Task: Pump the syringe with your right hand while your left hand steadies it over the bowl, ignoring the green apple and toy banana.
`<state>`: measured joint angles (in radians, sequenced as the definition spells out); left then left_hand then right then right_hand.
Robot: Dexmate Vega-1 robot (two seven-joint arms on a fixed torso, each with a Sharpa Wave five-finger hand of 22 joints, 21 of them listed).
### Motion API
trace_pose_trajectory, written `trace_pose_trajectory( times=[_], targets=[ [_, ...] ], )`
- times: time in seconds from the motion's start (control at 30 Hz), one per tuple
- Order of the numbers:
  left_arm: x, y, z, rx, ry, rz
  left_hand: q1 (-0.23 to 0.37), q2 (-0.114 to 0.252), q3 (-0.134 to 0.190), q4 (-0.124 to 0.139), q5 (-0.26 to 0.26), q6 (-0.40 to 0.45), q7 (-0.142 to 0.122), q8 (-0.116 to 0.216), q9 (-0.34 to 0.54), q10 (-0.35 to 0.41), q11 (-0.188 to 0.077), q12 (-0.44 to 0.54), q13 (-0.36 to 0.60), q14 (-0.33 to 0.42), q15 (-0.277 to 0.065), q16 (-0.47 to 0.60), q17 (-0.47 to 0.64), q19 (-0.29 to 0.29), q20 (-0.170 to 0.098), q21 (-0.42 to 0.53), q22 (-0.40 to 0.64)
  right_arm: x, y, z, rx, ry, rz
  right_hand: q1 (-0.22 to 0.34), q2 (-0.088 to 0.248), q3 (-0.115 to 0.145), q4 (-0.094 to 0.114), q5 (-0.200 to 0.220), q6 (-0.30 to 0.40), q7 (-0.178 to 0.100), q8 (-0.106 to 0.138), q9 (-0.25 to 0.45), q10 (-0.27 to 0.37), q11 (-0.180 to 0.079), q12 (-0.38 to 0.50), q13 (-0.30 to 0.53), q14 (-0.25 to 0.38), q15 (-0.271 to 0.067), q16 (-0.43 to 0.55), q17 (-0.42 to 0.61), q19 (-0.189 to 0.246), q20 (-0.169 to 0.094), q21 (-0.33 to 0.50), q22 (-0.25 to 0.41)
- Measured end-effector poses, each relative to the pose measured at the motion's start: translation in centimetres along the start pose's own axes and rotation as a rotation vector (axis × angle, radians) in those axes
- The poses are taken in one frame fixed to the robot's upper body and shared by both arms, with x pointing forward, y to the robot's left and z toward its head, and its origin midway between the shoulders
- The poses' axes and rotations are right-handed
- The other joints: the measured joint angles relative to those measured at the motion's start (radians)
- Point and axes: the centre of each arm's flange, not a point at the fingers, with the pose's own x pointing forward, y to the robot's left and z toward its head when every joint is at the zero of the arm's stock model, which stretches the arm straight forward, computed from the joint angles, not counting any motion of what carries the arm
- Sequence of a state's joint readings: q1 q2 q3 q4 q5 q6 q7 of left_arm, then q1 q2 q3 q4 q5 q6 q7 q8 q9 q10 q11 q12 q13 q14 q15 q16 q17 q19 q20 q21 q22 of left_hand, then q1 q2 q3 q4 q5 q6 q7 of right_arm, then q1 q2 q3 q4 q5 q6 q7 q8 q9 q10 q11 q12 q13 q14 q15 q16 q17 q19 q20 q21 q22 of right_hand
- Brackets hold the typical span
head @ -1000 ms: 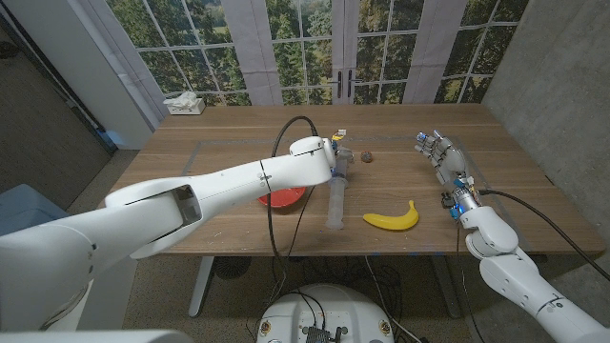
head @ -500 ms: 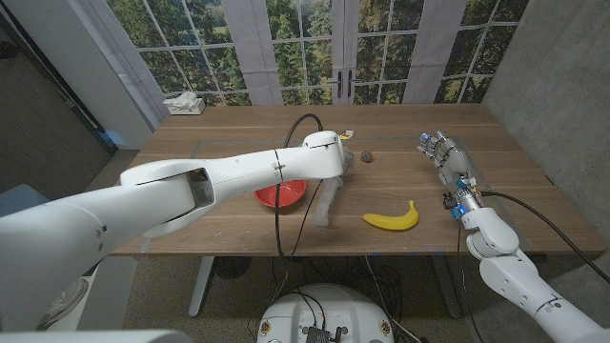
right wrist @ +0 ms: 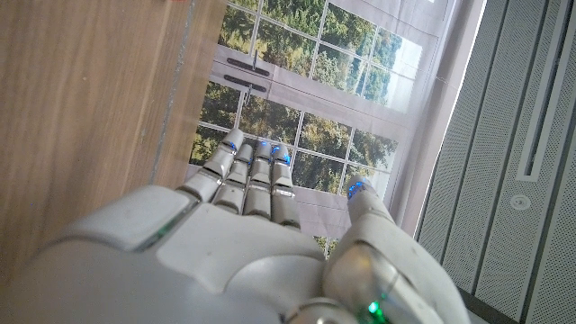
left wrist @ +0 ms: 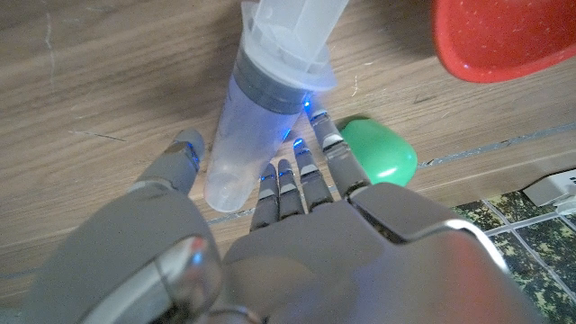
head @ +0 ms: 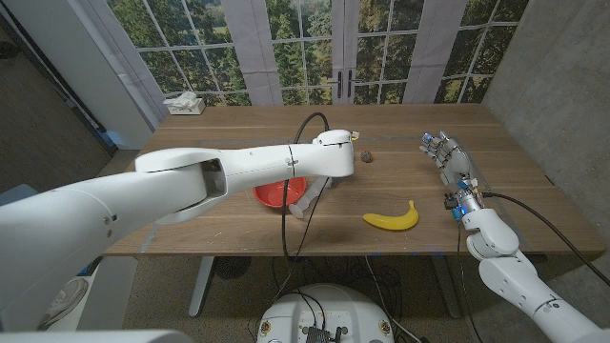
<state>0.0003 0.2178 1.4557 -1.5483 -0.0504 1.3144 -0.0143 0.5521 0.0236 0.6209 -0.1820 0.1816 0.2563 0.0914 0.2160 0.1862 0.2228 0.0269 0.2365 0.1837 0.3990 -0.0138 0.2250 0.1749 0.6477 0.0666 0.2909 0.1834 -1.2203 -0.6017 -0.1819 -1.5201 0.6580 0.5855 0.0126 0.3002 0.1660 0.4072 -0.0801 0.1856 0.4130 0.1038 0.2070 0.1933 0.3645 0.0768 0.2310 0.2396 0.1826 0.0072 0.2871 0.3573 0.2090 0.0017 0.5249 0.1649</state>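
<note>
My left hand [head: 335,154] is over the middle of the table and is closing on the clear syringe [head: 307,200] between thumb and fingers. The syringe slants down from the hand, its free end by the right rim of the red bowl [head: 272,196]. In the left wrist view the left hand [left wrist: 297,243] has its open fingers around the syringe's barrel, the grey plunger seal showing inside, with the green apple [left wrist: 378,151] and the bowl [left wrist: 504,45] beyond. My right hand [head: 446,154] stands far to the right with fingers straight, holding nothing. The right hand [right wrist: 243,225] points toward the windows.
A toy banana [head: 393,220] lies near the front edge, between the syringe and my right arm. A small dark object [head: 367,156] sits just right of the left hand. A tissue box [head: 184,103] stands at the back left corner.
My left arm has swung, and the syringe has tilted from nearly upright to slanted, its free end moving left toward the bowl. The right hand has barely moved.
</note>
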Motion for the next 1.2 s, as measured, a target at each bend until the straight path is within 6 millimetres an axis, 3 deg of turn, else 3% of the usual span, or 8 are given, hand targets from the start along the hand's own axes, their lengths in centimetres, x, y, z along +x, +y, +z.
trace_pose_trajectory(
  times=[0.2, 0.27, 0.43, 0.57, 0.7, 0.8, 0.87, 1.2],
  targets=[
    [0.0, 0.1, -0.4, -0.002, 0.024, 0.016, 0.033, 0.014, -0.026, 0.01, 0.0, 0.116, 0.014, 0.024, 0.005, 0.15, -0.012, 0.027, 0.005, 0.191, -0.038, 0.043, 0.009, 0.155, -0.058, 0.057, 0.009, -0.2, -0.1, -0.2, 0.002, 0.004, -0.007, 0.0, 0.0, 0.0, 0.0, 0.0, 0.007, -0.001, 0.0, 0.0, 0.0, 0.0, 0.0, 0.0, 0.011, 0.0, 0.002, 0.0, 0.011, 0.004, -0.004, 0.0],
    [0.2, -0.5, 0.7, 0.026, 0.039, 0.021, 0.04, 0.027, -0.026, 0.011, 0.004, 0.151, 0.017, 0.029, 0.007, 0.202, -0.017, 0.039, 0.008, 0.253, -0.044, 0.055, 0.009, 0.194, -0.073, 0.075, 0.01, -0.3, -0.3, -0.1, 0.0, -0.006, -0.016, -0.007, -0.007, 0.0, 0.0, 0.0, 0.007, -0.001, 0.001, 0.0, 0.0, 0.0, 0.0, 0.0, 0.011, 0.0, 0.002, 0.0, 0.014, 0.0, -0.004, 0.0],
    [0.4, -0.9, 1.4, 0.051, 0.072, 0.045, 0.054, 0.067, 0.006, 0.007, 0.015, 0.224, 0.026, 0.039, 0.012, 0.347, -0.023, 0.071, 0.013, 0.402, -0.069, 0.089, 0.015, 0.262, -0.123, 0.113, 0.017, -0.5, -0.5, -0.2, 0.001, -0.007, -0.026, -0.007, -0.007, 0.003, -0.003, 0.0, 0.01, -0.004, 0.004, 0.0, 0.011, 0.0, 0.0, 0.004, 0.02, 0.002, 0.007, 0.003, 0.021, 0.007, -0.004, 0.0],
    [0.6, -1.2, 1.6, 0.065, 0.096, 0.071, 0.057, 0.072, 0.019, -0.001, 0.02, 0.3, 0.024, 0.062, 0.025, 0.44, -0.024, 0.108, 0.023, 0.492, -0.088, 0.125, 0.029, 0.308, -0.163, 0.153, 0.031, -0.6, -0.6, -0.3, 0.001, -0.008, -0.033, -0.012, -0.001, 0.003, -0.003, 0.0, 0.01, -0.004, 0.004, 0.0, 0.011, 0.0, 0.002, 0.005, 0.02, 0.002, 0.009, 0.002, 0.021, 0.007, -0.007, 0.0],
    [0.9, -1.4, 1.7, 0.069, 0.121, 0.098, 0.057, 0.071, 0.032, -0.014, 0.025, 0.336, 0.025, 0.111, 0.05, 0.51, -0.008, 0.15, 0.045, 0.546, -0.076, 0.169, 0.052, 0.336, -0.195, 0.198, 0.045, -0.6, -0.8, -0.3, 0.001, -0.009, -0.036, -0.016, 0.003, 0.003, -0.003, 0.0, 0.01, -0.004, 0.004, 0.0, 0.011, 0.0, 0.006, 0.005, 0.02, 0.002, 0.009, 0.002, 0.022, 0.007, -0.007, 0.0],
    [1.1, -1.6, 1.7, 0.069, 0.134, 0.121, 0.081, 0.047, 0.043, -0.026, 0.027, 0.348, 0.035, 0.157, 0.083, 0.551, 0.02, 0.184, 0.074, 0.581, -0.053, 0.198, 0.071, 0.341, -0.199, 0.249, 0.063, -0.7, -0.9, -0.4, 0.0, -0.008, -0.04, -0.016, 0.003, 0.003, -0.003, 0.0, 0.01, -0.004, 0.004, 0.0, 0.011, 0.0, 0.006, 0.005, 0.02, 0.002, 0.009, 0.002, 0.027, 0.002, -0.011, 0.0],
    [1.2, -1.7, 1.7, 0.068, 0.14, 0.137, 0.106, 0.022, 0.052, -0.034, 0.028, 0.382, 0.043, 0.18, 0.108, 0.58, 0.019, 0.204, 0.1, 0.61, -0.046, 0.22, 0.086, 0.358, -0.2, 0.287, 0.076, -0.7, -0.9, -0.3, -0.001, -0.008, -0.041, -0.016, 0.003, 0.003, -0.003, 0.0, 0.01, -0.004, 0.004, 0.0, 0.011, 0.0, 0.006, 0.005, 0.02, 0.002, 0.009, 0.002, 0.03, 0.005, -0.011, 0.0],
    [1.4, -2.0, 1.6, 0.046, 0.142, 0.194, 0.166, -0.038, 0.054, -0.036, 0.014, 0.43, 0.059, 0.242, 0.209, 0.626, 0.03, 0.283, 0.25, 0.67, -0.011, 0.291, 0.167, 0.363, -0.196, 0.435, 0.142, -0.7, -1.2, -0.2, -0.008, -0.01, -0.046, -0.016, 0.003, 0.006, -0.005, 0.0, 0.01, -0.004, 0.004, 0.0, 0.011, 0.0, 0.006, 0.009, 0.02, 0.002, 0.009, 0.007, 0.03, 0.005, -0.015, 0.006]
  ],
)
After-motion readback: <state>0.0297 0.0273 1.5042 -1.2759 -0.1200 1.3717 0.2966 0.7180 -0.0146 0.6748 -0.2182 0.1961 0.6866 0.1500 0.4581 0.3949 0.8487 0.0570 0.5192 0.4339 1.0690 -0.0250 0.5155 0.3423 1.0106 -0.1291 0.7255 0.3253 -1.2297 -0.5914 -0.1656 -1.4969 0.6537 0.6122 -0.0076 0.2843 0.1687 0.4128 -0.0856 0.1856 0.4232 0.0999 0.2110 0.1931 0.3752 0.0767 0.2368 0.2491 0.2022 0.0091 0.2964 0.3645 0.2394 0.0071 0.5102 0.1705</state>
